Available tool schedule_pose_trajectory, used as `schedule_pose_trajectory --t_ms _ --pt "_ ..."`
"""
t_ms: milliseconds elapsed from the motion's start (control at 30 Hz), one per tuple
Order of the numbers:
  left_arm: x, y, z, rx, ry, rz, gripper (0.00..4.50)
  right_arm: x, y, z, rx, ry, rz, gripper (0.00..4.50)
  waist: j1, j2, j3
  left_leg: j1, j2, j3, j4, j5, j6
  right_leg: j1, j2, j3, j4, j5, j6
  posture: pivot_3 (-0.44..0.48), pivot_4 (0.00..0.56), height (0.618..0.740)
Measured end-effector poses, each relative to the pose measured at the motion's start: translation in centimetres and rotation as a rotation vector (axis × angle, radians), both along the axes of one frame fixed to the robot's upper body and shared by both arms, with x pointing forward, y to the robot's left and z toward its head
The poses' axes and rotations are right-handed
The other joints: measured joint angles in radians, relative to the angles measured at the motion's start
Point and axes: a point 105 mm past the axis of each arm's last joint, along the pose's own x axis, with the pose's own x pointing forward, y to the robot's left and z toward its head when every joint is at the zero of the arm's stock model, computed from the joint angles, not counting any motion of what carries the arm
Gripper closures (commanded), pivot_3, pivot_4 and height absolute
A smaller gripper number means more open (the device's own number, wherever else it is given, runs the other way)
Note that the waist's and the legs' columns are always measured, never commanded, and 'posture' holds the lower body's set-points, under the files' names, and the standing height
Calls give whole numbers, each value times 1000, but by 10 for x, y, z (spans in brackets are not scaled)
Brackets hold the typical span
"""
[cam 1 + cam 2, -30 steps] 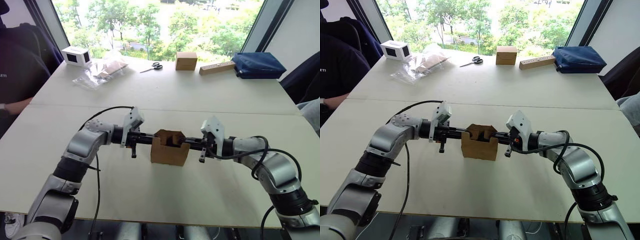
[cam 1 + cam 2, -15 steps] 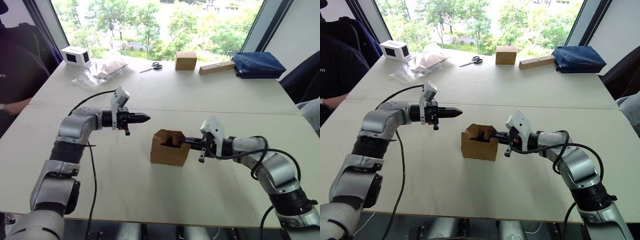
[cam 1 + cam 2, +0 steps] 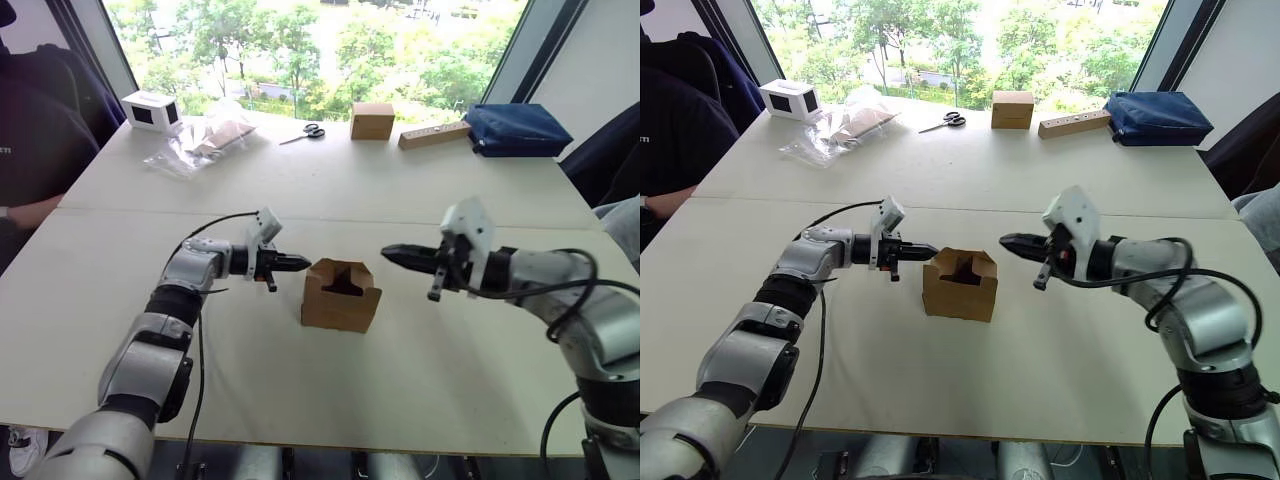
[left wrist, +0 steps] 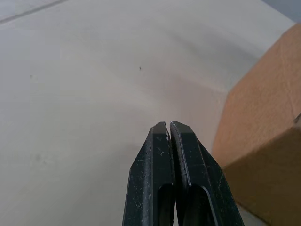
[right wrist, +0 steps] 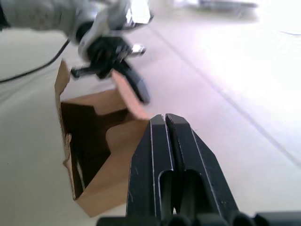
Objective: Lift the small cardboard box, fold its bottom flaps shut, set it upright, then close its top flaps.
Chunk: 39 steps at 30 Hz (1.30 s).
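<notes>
The small cardboard box (image 3: 340, 295) stands upright at table (image 3: 400, 190) centre, top flaps (image 3: 962, 263) still open. My right end effector (image 3: 390, 253), clenched and empty, has withdrawn to the box's 3 o'clock; my left end effector (image 3: 300, 263), also clenched, has returned to 9 o'clock. Flap closing remains.

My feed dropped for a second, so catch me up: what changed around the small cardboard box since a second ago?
Both end effectors left the small cardboard box. The left end effector swung up and away, then returned and now points, shut, at the box's left side without touching. The right end effector pulled out of the open top and lifted clear to the right, shut. The box stands where it was on the table, top flaps still unclosed.
</notes>
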Motion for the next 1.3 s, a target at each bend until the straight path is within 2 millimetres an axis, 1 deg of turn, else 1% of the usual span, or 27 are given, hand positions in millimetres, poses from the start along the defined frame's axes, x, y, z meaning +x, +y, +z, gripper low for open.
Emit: schedule_pose_trajectory --t_ms 67,100,133,167,200,267,300,467,567,633,767,1033,1300 --pt "-2 -3 -1 -9 9 -16 4414 -17 10 7 31 25 60 4500 -1 0 0 0 1 0 0 0 0 0 0 0 0 0 0 0 150 740" --pt "-3 -6 -2 -15 11 -27 4414 -27 17 6 26 42 98 4500 0 0 0 0 1 -1 0 0 0 0 -1 -1 0 0 0 0 150 740" --pt "-4 -9 -2 -19 12 -34 4414 -36 24 1 18 69 134 4500 0 0 0 0 1 -1 0 0 0 0 -1 -1 0 0 -1 0 150 740" --pt "-4 -10 -2 -21 12 -37 4414 -41 27 -3 10 86 150 4500 0 0 0 -1 1 -1 0 0 0 0 -1 -1 0 -1 -2 0 150 740" --pt "-4 -10 -2 -21 10 -40 4414 -50 33 -15 -6 128 173 4500 0 0 0 -1 1 -1 0 0 0 0 -2 -1 0 -1 -3 0 150 740" --pt "-4 -11 -2 -17 7 -42 4414 -56 41 -29 -26 175 191 4500 0 0 0 -1 0 0 0 0 0 0 -5 -1 -1 -1 -3 0 150 740" --pt "-4 -12 -2 -17 8 -45 4414 -57 43 -33 -34 182 193 4500 -1 0 0 -1 0 0 0 0 0 0 -5 -1 -1 -1 -3 0 150 740" --pt "-6 -18 0 -24 0 -65 4414 -54 54 -40 -73 148 195 4500 -1 0 0 -3 0 0 0 -1 1 -1 -3 -3 -4 -1 -3 0 150 740" --pt "-7 -22 2 -29 -5 -74 4414 -47 60 -42 -109 92 195 4500 -1 0 0 -5 -1 0 1 0 1 -2 -3 -3 -4 -1 -3 0 150 740" --pt "-7 -22 1 -27 -3 -73 4414 -39 62 -41 -130 51 184 4500 -1 0 0 -6 -1 0 1 0 1 -2 -2 -3 -5 0 -2 0 150 740" --pt "-7 -22 2 -27 -3 -78 4414 -31 61 -42 -148 26 170 4500 1 0 0 -7 -1 -1 1 0 1 -3 -1 -3 -6 0 -1 0 150 740" --pt "-12 -26 9 -53 1 -102 4414 -29 66 -47 -165 17 187 4500 0 0 0 -9 0 -1 1 0 1 -4 0 -3 -6 1 -1 0 150 740" --pt "-17 -28 10 -57 7 -119 4414 -21 66 -57 -187 17 175 4500 0 0 0 -9 0 -1 1 0 1 -4 0 -3 -6 1 -1 0 150 740"
